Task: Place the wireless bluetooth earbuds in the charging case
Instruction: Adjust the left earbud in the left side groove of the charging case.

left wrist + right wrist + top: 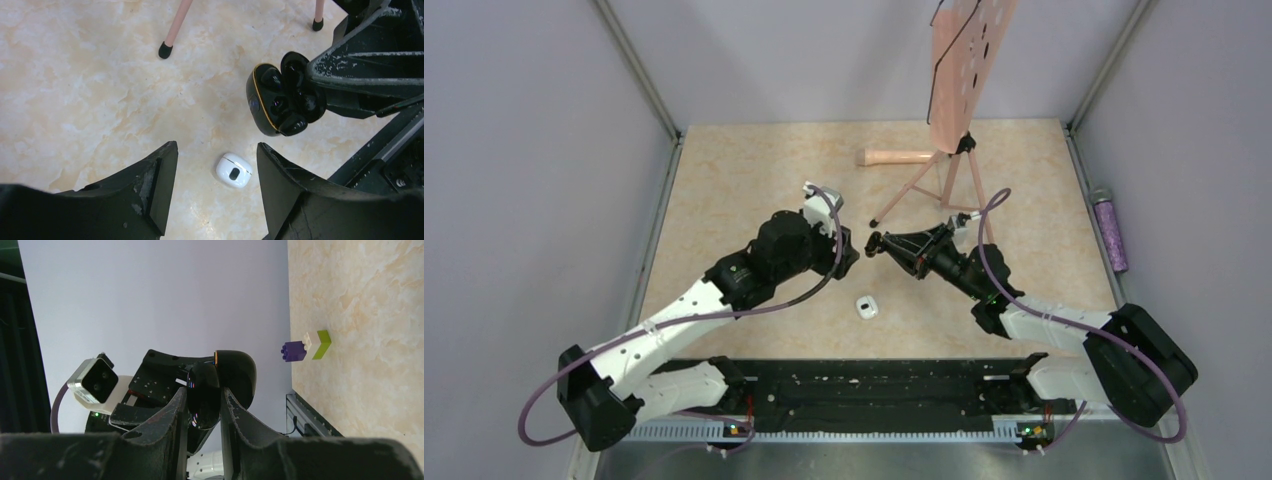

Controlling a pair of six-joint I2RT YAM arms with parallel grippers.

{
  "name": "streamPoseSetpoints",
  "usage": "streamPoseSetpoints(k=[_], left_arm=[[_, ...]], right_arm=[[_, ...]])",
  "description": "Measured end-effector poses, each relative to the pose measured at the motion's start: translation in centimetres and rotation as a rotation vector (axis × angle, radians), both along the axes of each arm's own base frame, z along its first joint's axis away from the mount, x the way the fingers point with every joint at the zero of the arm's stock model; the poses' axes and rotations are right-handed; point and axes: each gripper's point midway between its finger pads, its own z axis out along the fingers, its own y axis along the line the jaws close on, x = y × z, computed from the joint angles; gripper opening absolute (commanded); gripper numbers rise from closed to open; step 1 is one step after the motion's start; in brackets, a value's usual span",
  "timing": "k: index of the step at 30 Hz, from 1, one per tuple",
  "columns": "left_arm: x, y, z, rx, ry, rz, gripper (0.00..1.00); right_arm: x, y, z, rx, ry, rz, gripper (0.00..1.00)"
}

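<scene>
Aloft, open charging case [266,102] in right gripper [204,396]

High view over the table [754,170]; two close wrist views, both on the charging case [260,107].

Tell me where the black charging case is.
The black charging case is clamped in the right tool, mid-table in the top view, beyond the small white pod.

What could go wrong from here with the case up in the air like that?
The right tool pinches the glossy, rounded charging case in mid-air, lid open; it may slip or twist out.
The left tool stands open near the held case; closing on something as small and round as the white piece may flick it away.
The two tools are close together and could bump.
</scene>
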Motion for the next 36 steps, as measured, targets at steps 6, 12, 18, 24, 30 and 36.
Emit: streamPoseSetpoints(k=[6,12,18,24,30,36], left_arm=[[-1.4,-0.9,0.4,-0.032,0.02,-0.086,0.66],[-1.4,-1.6,1.0,-0.064,0.013,-0.11,0.64],[-0.5,-2.3,0.9,-0.057,0.017,-0.102,0.64],[-0.2,-2.2,0.8,-0.05,0.013,-0.086,0.63],[0.3,-1.8,0.8,-0.042,0.003,-0.054,0.63],[0.8,-1.4,0.8,-0.035,-0.011,-0.018,0.62]], right_arm=[[0.0,0.0,0.0,0.0,0.0,0.0,0.0],[0.0,0.0,0.2,0.003,-0.004,0.0,0.0],[0.0,-0.1,0.3,0.004,-0.006,-0.003,0.0],[0.1,-0.1,0.3,0.005,-0.006,-0.008,0.0],[0.2,-0.2,0.3,0.005,-0.006,-0.015,0.0],[0.2,-0.2,0.3,0.005,-0.006,-0.014,0.0]])
